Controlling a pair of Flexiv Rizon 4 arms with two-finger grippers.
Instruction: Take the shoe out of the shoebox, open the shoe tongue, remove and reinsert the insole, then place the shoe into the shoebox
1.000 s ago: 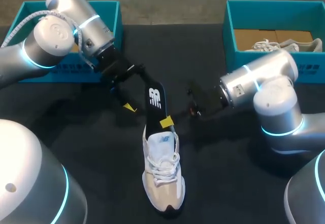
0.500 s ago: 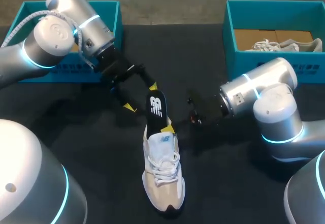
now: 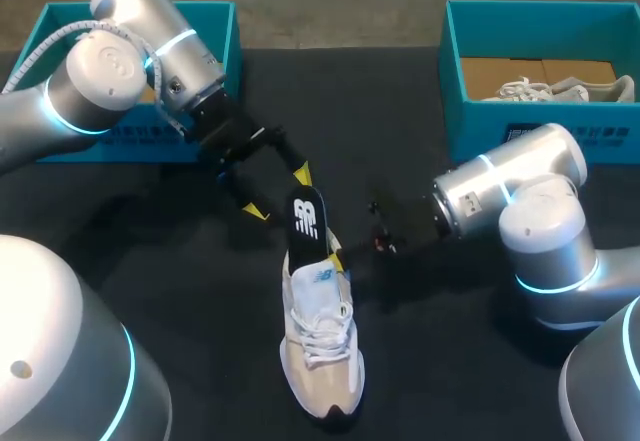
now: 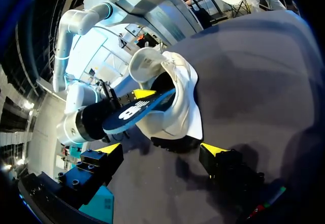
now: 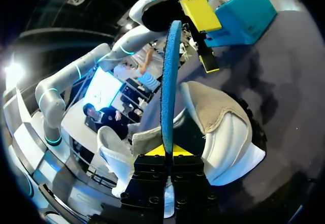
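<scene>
Your right jaws are pinched shut on the insole (image 5: 168,71), gripping it edge-on just above the mouth of the shoe (image 3: 320,351). The shoe sits on its sole in the middle of the desk (image 3: 430,381), toe toward the near edge. The insole slopes up and back out of the heel opening, lower end at or just inside it. Your left jaws hang wide open near the insole's raised end, holding nothing.

The insole looks thin, light and bendy, so it will likely buckle if pushed from far back. Grip close to the entering end and feed it flat. The shoe looks soft and light and may slide, so steady it at the heel collar.
</scene>
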